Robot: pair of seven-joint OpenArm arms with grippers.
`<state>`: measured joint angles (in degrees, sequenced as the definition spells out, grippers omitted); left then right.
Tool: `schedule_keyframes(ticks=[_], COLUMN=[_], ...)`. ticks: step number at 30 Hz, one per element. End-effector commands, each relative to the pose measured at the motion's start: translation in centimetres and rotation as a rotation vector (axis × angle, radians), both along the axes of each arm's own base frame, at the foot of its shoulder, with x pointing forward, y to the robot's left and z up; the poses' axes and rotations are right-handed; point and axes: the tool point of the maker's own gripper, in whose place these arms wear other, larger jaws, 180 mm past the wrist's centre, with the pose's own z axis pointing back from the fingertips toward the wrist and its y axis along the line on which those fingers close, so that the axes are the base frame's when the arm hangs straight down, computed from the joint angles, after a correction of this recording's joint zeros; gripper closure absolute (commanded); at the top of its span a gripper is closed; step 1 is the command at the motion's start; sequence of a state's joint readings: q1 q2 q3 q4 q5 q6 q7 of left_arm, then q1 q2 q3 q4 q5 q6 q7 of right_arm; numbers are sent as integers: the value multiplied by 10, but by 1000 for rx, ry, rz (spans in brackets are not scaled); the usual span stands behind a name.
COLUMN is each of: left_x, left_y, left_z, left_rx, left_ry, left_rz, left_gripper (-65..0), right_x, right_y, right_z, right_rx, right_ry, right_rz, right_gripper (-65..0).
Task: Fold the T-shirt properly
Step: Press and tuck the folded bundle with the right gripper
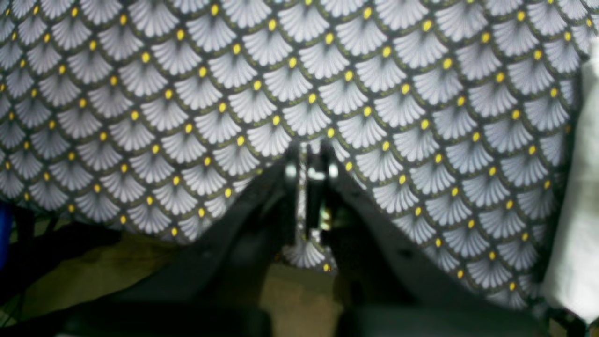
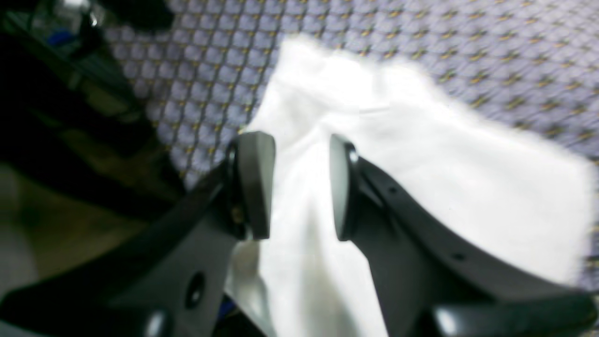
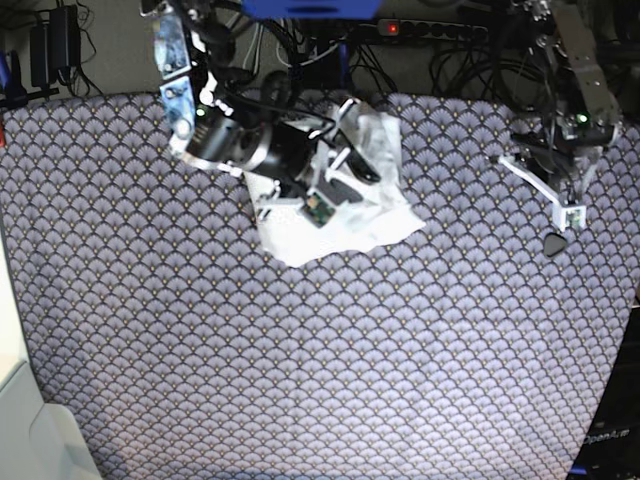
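Note:
The white T-shirt [image 3: 345, 228] lies bunched and crumpled on the patterned cloth at the back middle of the table. My right gripper [image 3: 352, 168] hangs just over its top part. In the right wrist view this gripper [image 2: 299, 187] is open, and the T-shirt [image 2: 421, 178] shows behind and between the jaws. My left gripper [image 3: 555, 242] is at the far right of the table, well apart from the shirt. In the left wrist view it [image 1: 311, 173] is shut with nothing visible in it, above the patterned cloth.
The purple-grey scallop-patterned cloth [image 3: 300, 350] covers the whole table. Cables and a power strip [image 3: 400, 25] run along the back edge. A white surface [image 3: 20, 420] stands at the front left corner. A blurred white strip [image 1: 580, 187] shows at the left wrist view's right edge.

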<state>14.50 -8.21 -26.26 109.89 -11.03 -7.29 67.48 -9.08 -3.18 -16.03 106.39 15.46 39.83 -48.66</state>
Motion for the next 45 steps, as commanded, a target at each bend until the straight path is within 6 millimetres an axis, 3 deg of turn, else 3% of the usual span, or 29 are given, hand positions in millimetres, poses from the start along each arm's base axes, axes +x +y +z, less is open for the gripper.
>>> schedule_keyframes(ticks=[1, 10, 17, 29, 34, 39, 45], left_x=[6, -13, -25, -31, -28, -24, -16], left_y=[1, -5, -3, -1, -2, -2, -6], left_z=[12, 4, -1, -4, -2, 3, 6], left_rx=[15, 8, 21, 22, 21, 24, 8], left_ry=[-41, -7, -11, 4, -5, -24, -49], left_rz=[-7, -8, -10, -6, -7, -8, 3], left_gripper=[-5, -5, -5, -5, -5, -8, -11], right_x=[11, 46, 55, 66, 69, 74, 68], right_y=[7, 17, 32, 31, 31, 30, 17], right_z=[13, -11, -35, -74, -65, -11, 23], right_rx=[52, 112, 142, 187, 194, 242, 187], right_ry=[-40, -6, 78, 170, 142, -18, -120], right_rz=[-1, -10, -14, -61, -57, -53, -33], right_gripper=[-185, -185, -185, -185, -185, -189, -190])
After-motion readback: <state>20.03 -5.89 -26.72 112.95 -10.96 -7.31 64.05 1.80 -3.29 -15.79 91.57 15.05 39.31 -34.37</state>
